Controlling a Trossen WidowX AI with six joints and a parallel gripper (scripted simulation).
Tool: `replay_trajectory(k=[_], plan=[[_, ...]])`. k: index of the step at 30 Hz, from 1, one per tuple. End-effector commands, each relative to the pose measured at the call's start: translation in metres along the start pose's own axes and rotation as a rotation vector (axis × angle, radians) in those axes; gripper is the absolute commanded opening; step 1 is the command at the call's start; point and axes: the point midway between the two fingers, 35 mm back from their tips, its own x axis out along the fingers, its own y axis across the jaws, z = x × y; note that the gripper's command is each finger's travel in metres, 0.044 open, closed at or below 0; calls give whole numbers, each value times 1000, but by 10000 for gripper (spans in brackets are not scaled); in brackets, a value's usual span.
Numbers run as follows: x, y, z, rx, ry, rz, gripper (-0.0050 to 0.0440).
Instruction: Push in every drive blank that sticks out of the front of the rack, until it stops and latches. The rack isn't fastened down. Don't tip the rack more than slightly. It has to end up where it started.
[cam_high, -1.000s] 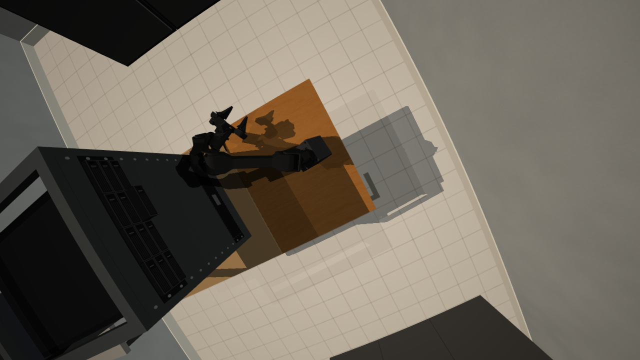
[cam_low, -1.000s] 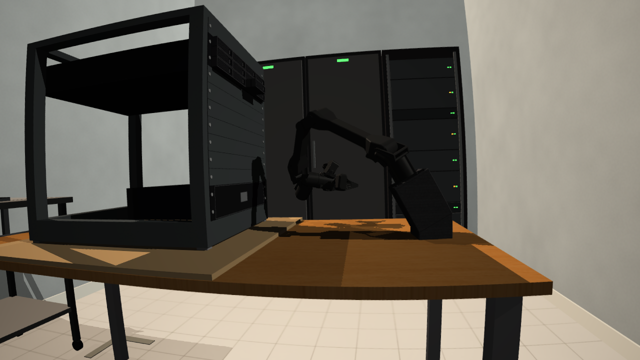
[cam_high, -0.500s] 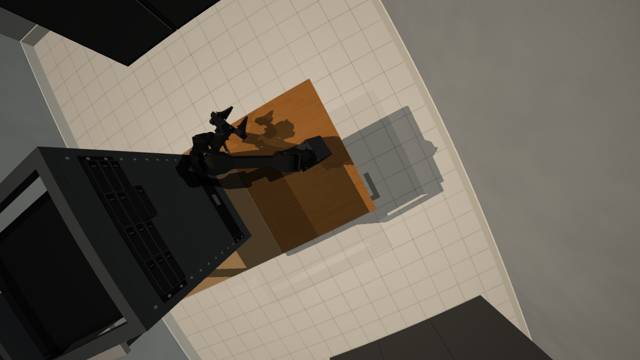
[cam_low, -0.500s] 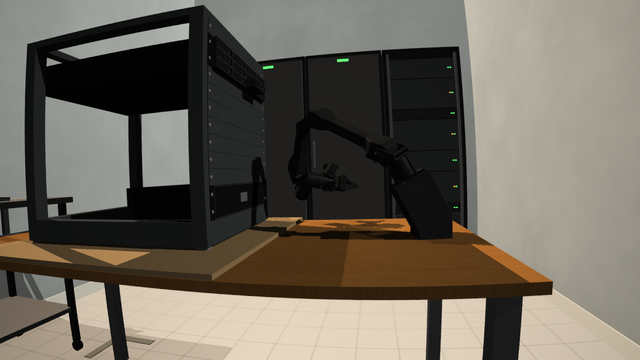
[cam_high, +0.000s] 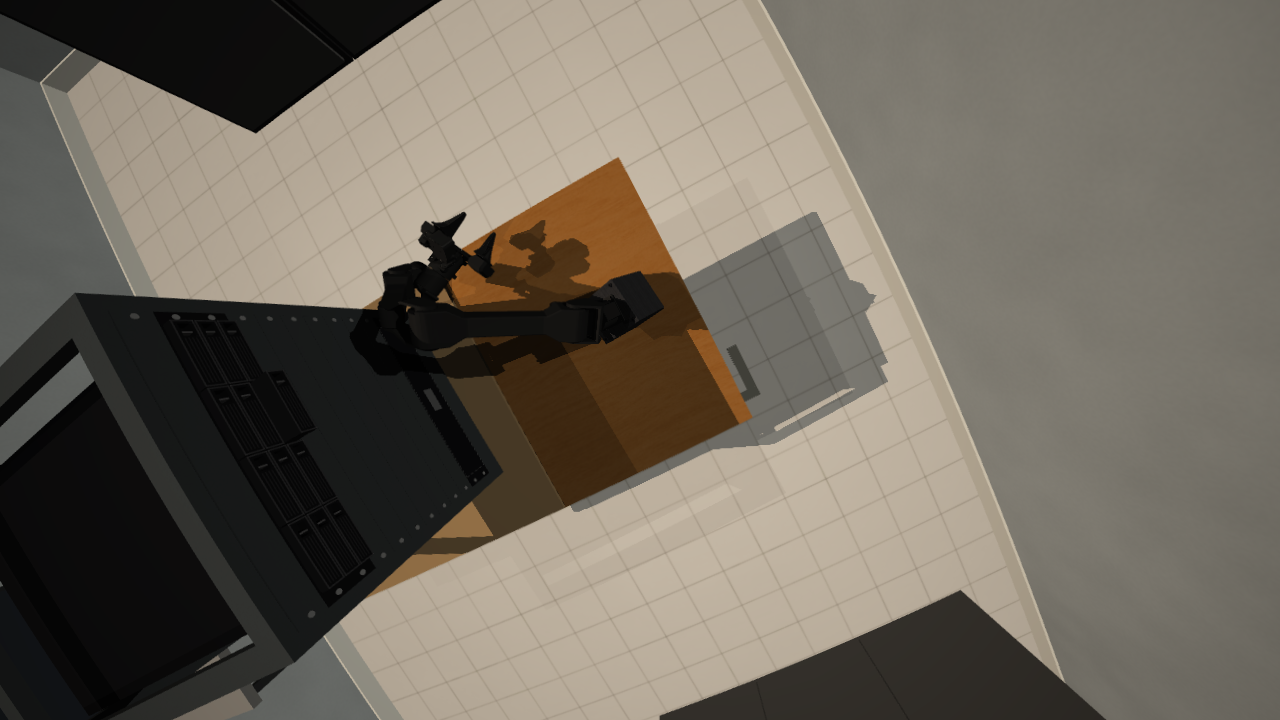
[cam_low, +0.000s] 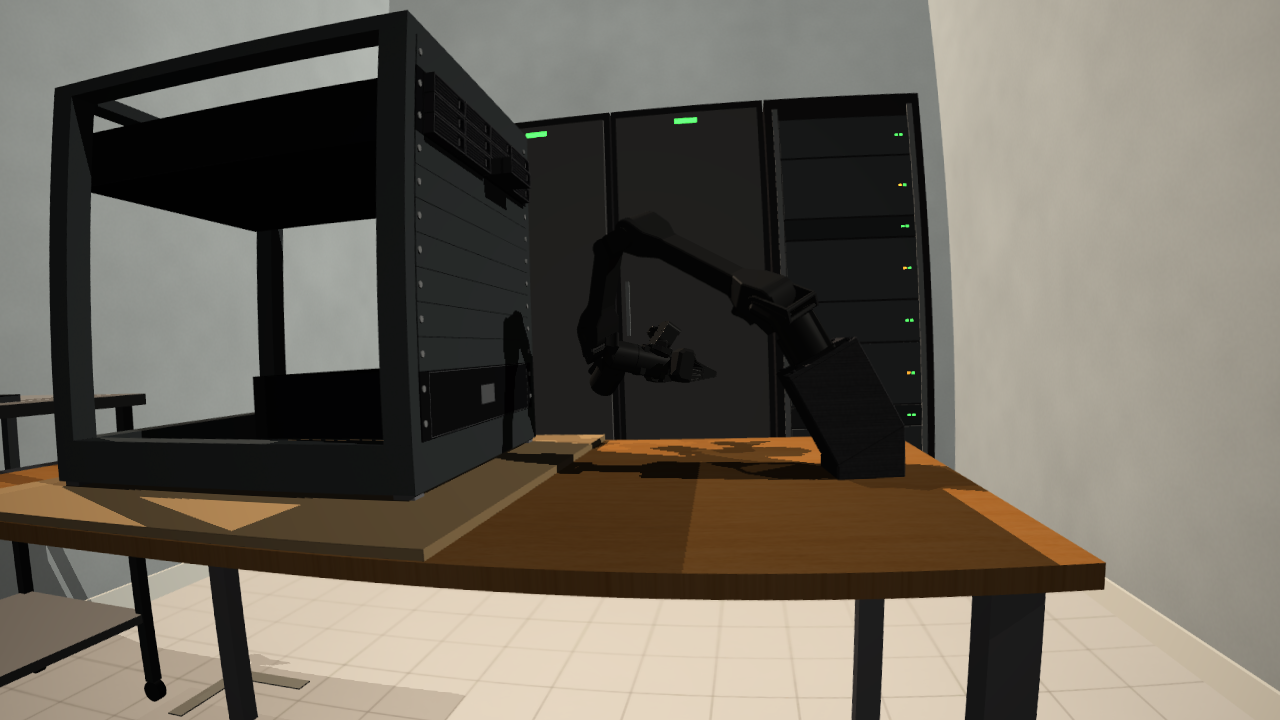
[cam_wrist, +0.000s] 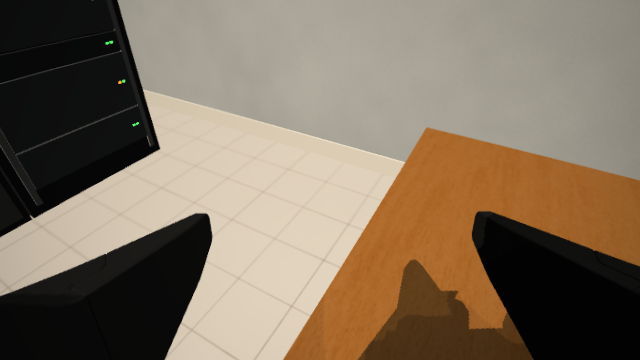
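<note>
The top view looked steeply down from above the open-frame equipment rack (cam_high: 183, 474) (cam_low: 395, 259), whose upper end loomed closest, with the bench (cam_high: 608, 205) (cam_low: 805, 537) farther below. The exterior view stood off to one side, facing roughly level across the bench and taking in the whole arm (cam_high: 528, 324) (cam_low: 689, 255). The wrist view looked out between the pincer's (cam_high: 472, 234) (cam_wrist: 342, 225) near fingers, past the bench (cam_wrist: 450, 200) edge towards a server cabinet (cam_low: 850, 197) (cam_wrist: 65, 115) that the exterior view shared.

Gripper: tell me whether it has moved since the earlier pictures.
No. In the top and exterior views, the gripper keeps its place relative to the rack, turned away from it.
</note>
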Motion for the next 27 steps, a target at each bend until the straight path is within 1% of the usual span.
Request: replay_trajectory(k=[1,11,13,20,27], plan=[[-6,4,10,30,36,18,440],[-7,10,12,45,121,35,440],[-7,10,12,45,121,35,440],[-9,16,14,57,199,62,440],[-13,25,18,68,289,108,440]])
